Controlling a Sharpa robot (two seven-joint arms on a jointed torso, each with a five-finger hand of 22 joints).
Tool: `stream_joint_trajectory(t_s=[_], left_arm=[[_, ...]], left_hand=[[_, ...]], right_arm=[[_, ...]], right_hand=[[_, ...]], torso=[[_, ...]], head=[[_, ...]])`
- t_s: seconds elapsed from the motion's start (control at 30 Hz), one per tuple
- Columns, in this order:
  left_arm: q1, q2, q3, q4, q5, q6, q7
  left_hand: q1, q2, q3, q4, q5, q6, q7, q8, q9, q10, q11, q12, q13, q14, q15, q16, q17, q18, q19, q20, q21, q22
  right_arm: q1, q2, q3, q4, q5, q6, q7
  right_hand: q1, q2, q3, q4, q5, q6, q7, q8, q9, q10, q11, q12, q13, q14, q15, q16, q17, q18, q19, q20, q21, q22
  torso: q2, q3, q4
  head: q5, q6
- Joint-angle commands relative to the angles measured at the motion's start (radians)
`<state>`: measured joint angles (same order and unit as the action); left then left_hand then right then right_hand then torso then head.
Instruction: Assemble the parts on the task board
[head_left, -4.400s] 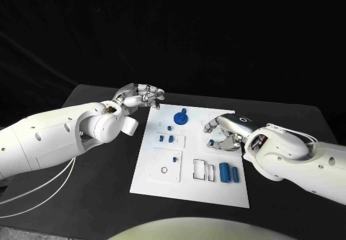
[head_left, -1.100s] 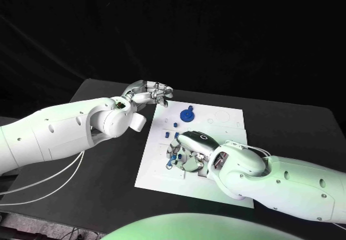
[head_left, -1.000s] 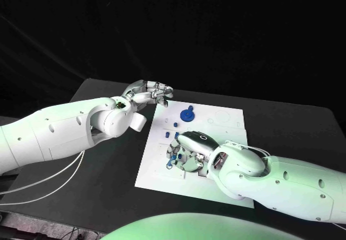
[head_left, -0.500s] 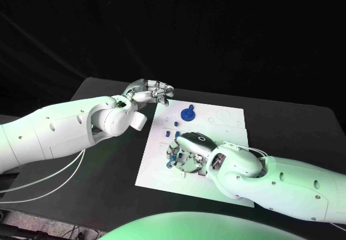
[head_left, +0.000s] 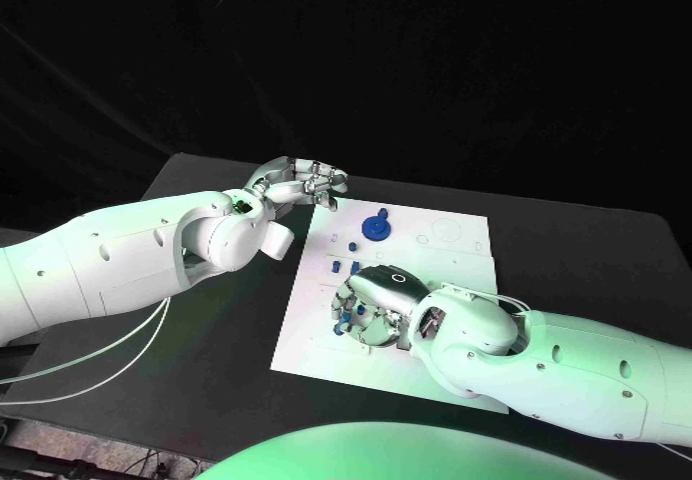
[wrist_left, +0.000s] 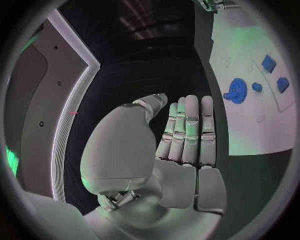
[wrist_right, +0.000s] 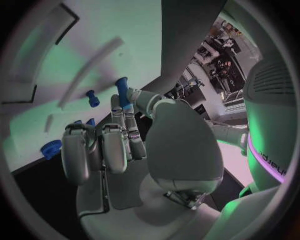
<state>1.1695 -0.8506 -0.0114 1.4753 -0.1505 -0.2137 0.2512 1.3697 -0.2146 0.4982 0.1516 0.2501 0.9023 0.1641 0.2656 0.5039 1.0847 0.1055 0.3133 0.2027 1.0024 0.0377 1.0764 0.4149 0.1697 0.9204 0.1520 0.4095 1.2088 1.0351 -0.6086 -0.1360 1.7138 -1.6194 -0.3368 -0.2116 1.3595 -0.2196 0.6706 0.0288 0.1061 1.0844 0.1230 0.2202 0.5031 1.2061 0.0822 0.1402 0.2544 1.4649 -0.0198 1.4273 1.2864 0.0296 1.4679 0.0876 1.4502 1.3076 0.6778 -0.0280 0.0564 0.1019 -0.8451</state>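
Our right fingers (wrist_right: 122, 107) pinch a small blue peg (wrist_right: 121, 91) between the thumb and a finger, while the other fingers curl in beside it. Our right hand (head_left: 371, 303) now sits low over the middle of the white task board (head_left: 462, 254), a bit nearer the board's left side than half a second ago. A few seconds ago this hand was out at the board's right edge, so it has carried the peg across. We think the peg is about to go into a hole on the left part of the board.

Our left fingers (wrist_left: 189, 131) lie straight and close together and hold nothing. Our left hand (head_left: 299, 185) stays up at the far left corner of the board, over the black desk (head_left: 216, 330).

The blue gear (head_left: 375, 230) still sits at the far end of the board. Two small blue blocks (head_left: 343, 268) lie just beyond our right hand.
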Motion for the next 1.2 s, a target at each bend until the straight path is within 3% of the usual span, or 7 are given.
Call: stream_joint_trajectory(t_s=[0.03, 0.27, 0.43, 0.77, 0.9, 1.07, 1.2], left_arm=[[0.000, 0.001, 0.001, 0.003, 0.005, 0.015, 0.007], [0.000, 0.001, 0.001, 0.002, 0.005, 0.015, 0.007], [0.001, 0.001, 0.001, 0.002, 0.005, 0.016, 0.007], [0.001, -0.001, 0.001, 0.001, 0.005, 0.013, 0.008], [0.001, -0.002, 0.001, 0.001, 0.005, 0.013, 0.008], [0.001, -0.004, 0.001, 0.000, 0.005, 0.013, 0.008], [0.001, -0.004, 0.001, -0.002, 0.005, 0.012, 0.008]], left_hand=[[-0.011, 0.001, -0.001, -0.005, -0.004, -0.007, -0.003, 0.003, 0.001, -0.008, -0.001, 0.005, 0.001, -0.002, 0.007, -0.003, 0.001, 0.010, 0.001, 0.003, -0.005, -0.001], [-0.012, 0.002, -0.001, -0.005, -0.004, -0.008, -0.003, 0.005, 0.002, -0.009, -0.001, 0.005, 0.002, -0.002, 0.007, -0.003, 0.001, 0.010, 0.001, 0.003, -0.006, -0.001], [-0.012, 0.002, -0.001, -0.005, -0.004, -0.008, -0.003, 0.005, 0.002, -0.009, -0.001, 0.006, 0.002, -0.002, 0.007, -0.003, 0.001, 0.010, 0.001, 0.003, -0.006, -0.001], [-0.014, 0.001, -0.002, -0.005, -0.005, -0.009, -0.002, 0.006, 0.002, -0.010, -0.001, 0.006, 0.002, -0.003, 0.007, -0.003, 0.001, 0.010, 0.001, 0.003, -0.007, -0.001], [-0.014, 0.001, -0.002, -0.005, -0.005, -0.009, -0.002, 0.006, 0.002, -0.010, -0.001, 0.006, 0.002, -0.003, 0.007, -0.003, 0.001, 0.010, 0.001, 0.003, -0.007, -0.001], [-0.014, 0.001, -0.002, -0.005, -0.005, -0.009, -0.002, 0.006, 0.002, -0.010, -0.001, 0.006, 0.002, -0.003, 0.007, -0.003, 0.001, 0.010, 0.001, 0.003, -0.007, -0.001], [-0.015, 0.001, -0.002, -0.005, -0.006, -0.011, -0.002, 0.006, 0.003, -0.011, -0.001, 0.006, 0.003, -0.003, 0.008, -0.003, 0.001, 0.010, 0.001, 0.003, -0.007, -0.002]], right_arm=[[-0.003, 0.003, -0.004, -0.002, -0.020, 0.038, -0.010], [-0.004, 0.005, -0.006, 0.001, -0.003, 0.042, 0.011], [-0.004, 0.004, -0.007, -0.002, 0.005, 0.044, 0.014], [-0.004, -0.009, -0.008, 0.005, 0.029, -0.018, 0.021], [-0.003, -0.026, -0.008, 0.018, 0.044, -0.083, 0.043], [0.001, -0.074, -0.004, 0.054, 0.092, -0.178, 0.097], [0.028, -0.138, 0.001, 0.092, 0.216, -0.213, 0.128]], right_hand=[[-0.009, 0.005, -0.002, -0.010, 0.004, -0.012, -0.002, 0.004, 0.003, 0.032, -0.028, 0.001, 0.007, 0.045, -0.001, -0.001, -0.003, -0.002, 0.051, -0.004, -0.007, 0.227], [-0.097, -0.048, -0.035, 0.006, 0.052, -0.068, 0.015, -0.024, 0.002, -0.016, -0.006, -0.036, 0.007, 0.042, 0.018, -0.005, -0.013, 0.004, 0.037, 0.011, -0.037, 0.218], [-0.117, -0.058, -0.058, 0.006, 0.058, -0.091, 0.027, -0.037, -0.001, -0.074, 0.010, -0.070, -0.007, 0.032, 0.031, -0.021, -0.040, 0.024, -0.005, 0.024, -0.136, 0.189], [-0.096, -0.028, -0.189, 0.007, 0.061, -0.141, 0.042, -0.064, -0.022, -0.179, 0.029, -0.068, -0.043, 0.022, 0.046, -0.043, -0.072, 0.043, -0.038, 0.041, -0.236, 0.157], [-0.060, -0.005, -0.295, 0.029, 0.067, -0.151, 0.045, -0.072, -0.040, -0.203, 0.033, -0.058, -0.058, 0.014, 0.048, -0.062, -0.098, 0.050, -0.050, 0.044, -0.284, 0.141], [-0.042, 0.003, -0.331, 0.045, 0.080, -0.154, 0.047, -0.075, -0.049, -0.203, 0.032, -0.048, -0.063, 0.013, 0.049, -0.067, -0.106, 0.051, -0.048, 0.043, -0.289, 0.139], [-0.042, 0.008, -0.339, 0.064, 0.082, -0.148, 0.044, -0.073, -0.056, -0.163, 0.026, -0.024, -0.059, 0.012, 0.044, -0.074, -0.114, 0.050, -0.043, 0.040, -0.286, 0.140]], torso=[[0.000, 0.0002, 0.0005], [0.000, 0.0000, 0.0000], [-0.001, -0.0001, -0.0001], [0.000, 0.0006, 0.0000], [0.000, 0.0007, 0.0003], [-0.001, 0.0005, -0.0005], [-0.003, 0.0002, -0.0010]], head=[[0.000, 0.000], [-0.001, 0.000], [-0.005, 0.004], [-0.010, 0.002], [-0.013, 0.003], [-0.020, 0.006], [-0.037, 0.012]])
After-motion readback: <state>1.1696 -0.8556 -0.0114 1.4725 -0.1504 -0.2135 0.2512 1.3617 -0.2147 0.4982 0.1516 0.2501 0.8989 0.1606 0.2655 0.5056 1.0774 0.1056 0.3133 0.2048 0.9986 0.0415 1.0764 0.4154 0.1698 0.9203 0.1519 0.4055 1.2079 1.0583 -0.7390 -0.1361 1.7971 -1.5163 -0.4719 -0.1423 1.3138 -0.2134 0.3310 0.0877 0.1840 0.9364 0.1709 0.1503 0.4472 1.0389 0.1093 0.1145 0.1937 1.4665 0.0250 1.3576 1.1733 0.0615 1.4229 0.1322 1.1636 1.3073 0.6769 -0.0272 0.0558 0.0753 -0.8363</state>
